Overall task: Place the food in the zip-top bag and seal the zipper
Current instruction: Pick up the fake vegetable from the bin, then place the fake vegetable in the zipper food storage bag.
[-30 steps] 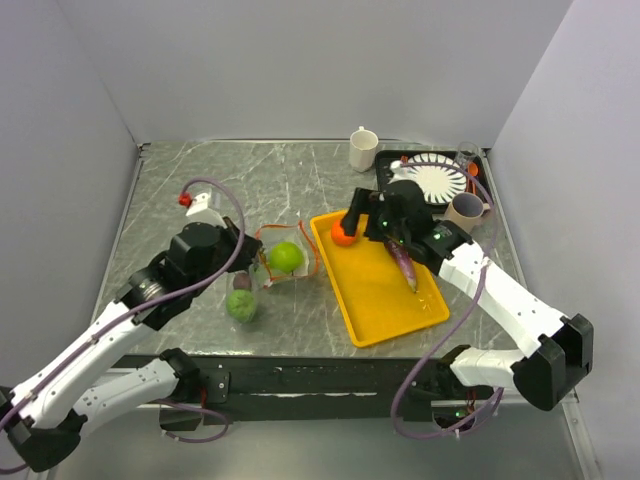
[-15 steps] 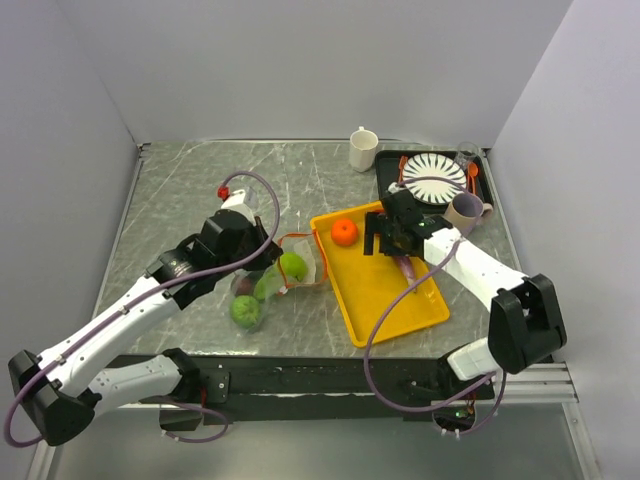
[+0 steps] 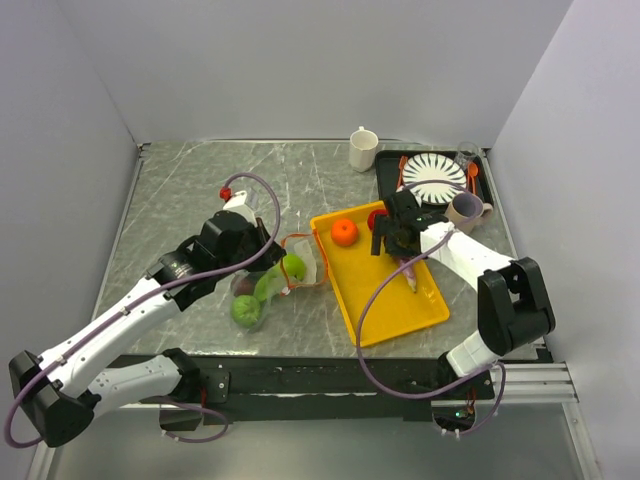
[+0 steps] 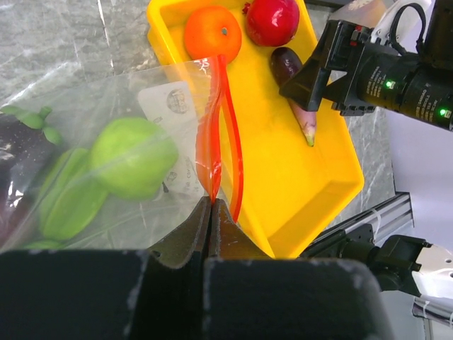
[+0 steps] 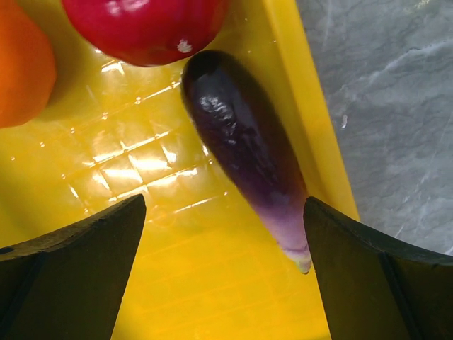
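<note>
Clear bag [image 4: 106,134] lies just ahead of the left pincer [image 4: 212,207], which is clenched on the zipper [image 4: 221,106] at the bag's mouth. Inside the bag, off to that pincer's left: green apple [image 4: 134,156], another green piece [image 4: 67,198], dark purple fruit [image 4: 18,152]. Top view shows one more green fruit [image 3: 245,310] at the bag's near end.

Yellow tray [image 3: 400,310] sits btw the two pincers & under the right pincer [image 5: 223,209], which is released, fingers wide, holding nothing. Directly below it: long purple fruit [image 5: 241,149]. Just beyond: red fruit [image 5: 145,25] & orange fruit [image 5: 21,64]. All 3 are in the tray.

Past the right pincer: black tray [image 3: 384,175] w/ striped plate [image 3: 435,178], brown cup [image 3: 463,211], white mug [image 3: 363,149].

Grey marbled desk [image 3: 190,190], plain pale walls [image 3: 300,70] on 3 sides.
</note>
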